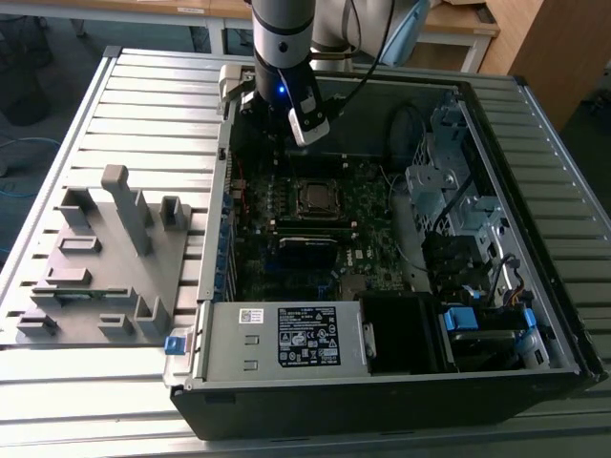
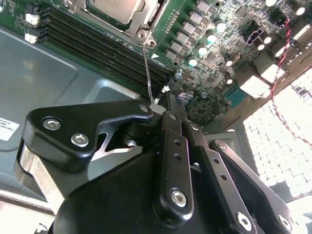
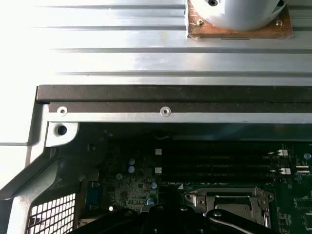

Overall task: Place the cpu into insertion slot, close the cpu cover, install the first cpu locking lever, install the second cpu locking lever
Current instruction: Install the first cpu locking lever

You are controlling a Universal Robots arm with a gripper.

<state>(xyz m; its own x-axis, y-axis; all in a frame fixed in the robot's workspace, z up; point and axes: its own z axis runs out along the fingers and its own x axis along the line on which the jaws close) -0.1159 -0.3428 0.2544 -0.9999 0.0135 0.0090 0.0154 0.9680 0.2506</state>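
Note:
The cpu (image 2: 114, 7) lies flat in the insertion slot, which it hides, on the green motherboard (image 2: 214, 73). The silvery cpu cover (image 2: 148, 19) is folded down around it; the cpu cover (image 3: 229, 201) also shows low in the first wrist view. A thin metal locking lever (image 2: 148, 68) rises from the cover's corner to my black gripper (image 2: 165, 101), which is shut on the lever's free end. In the exterior view the arm (image 1: 284, 57) hangs over the case's back, just behind the cpu (image 1: 318, 197).
Long black memory slots (image 2: 97, 46) run beside the socket. A red cable (image 2: 280, 73) crosses the board's edge. The case holds a power supply (image 1: 286, 334) in front and a drive cage (image 1: 449, 191) on the exterior view's right. A grey fixture (image 1: 105, 258) sits outside the case.

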